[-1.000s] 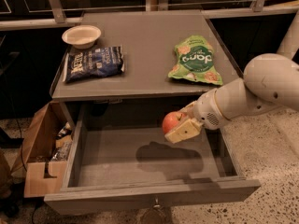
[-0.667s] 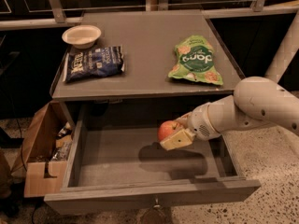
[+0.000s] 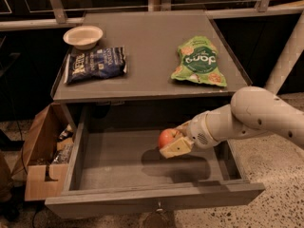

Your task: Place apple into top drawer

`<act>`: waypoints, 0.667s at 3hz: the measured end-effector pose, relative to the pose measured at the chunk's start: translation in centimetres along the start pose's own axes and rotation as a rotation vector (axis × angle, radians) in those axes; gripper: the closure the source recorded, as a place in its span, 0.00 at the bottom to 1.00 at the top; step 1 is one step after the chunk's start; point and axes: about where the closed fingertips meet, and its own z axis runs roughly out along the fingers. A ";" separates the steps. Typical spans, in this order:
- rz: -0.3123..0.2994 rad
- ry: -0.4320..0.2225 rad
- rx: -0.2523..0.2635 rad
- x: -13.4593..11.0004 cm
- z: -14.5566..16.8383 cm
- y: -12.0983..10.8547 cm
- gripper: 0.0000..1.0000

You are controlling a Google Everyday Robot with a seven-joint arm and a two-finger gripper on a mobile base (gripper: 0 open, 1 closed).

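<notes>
The red-orange apple (image 3: 166,137) sits between the fingers of my gripper (image 3: 172,142), which is shut on it. The gripper reaches in from the right and holds the apple over the middle of the open top drawer (image 3: 118,163), a little above its grey floor, with a shadow under it. The drawer is pulled out from under the grey cabinet top (image 3: 147,46); its front panel (image 3: 152,198) has a small metal pull (image 3: 158,206).
On the cabinet top lie a dark blue snack bag (image 3: 95,63), a green snack bag (image 3: 198,61) and a white bowl (image 3: 83,36). A brown cardboard box (image 3: 40,160) with clutter stands on the floor left of the drawer.
My gripper has moved left and down with the apple, from the drawer's right side toward its middle and deeper into it.
</notes>
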 end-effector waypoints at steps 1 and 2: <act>0.043 -0.009 -0.009 1.6 2.5 -0.1 1.00; 0.061 -0.002 -0.009 2.8 4.2 -0.2 1.00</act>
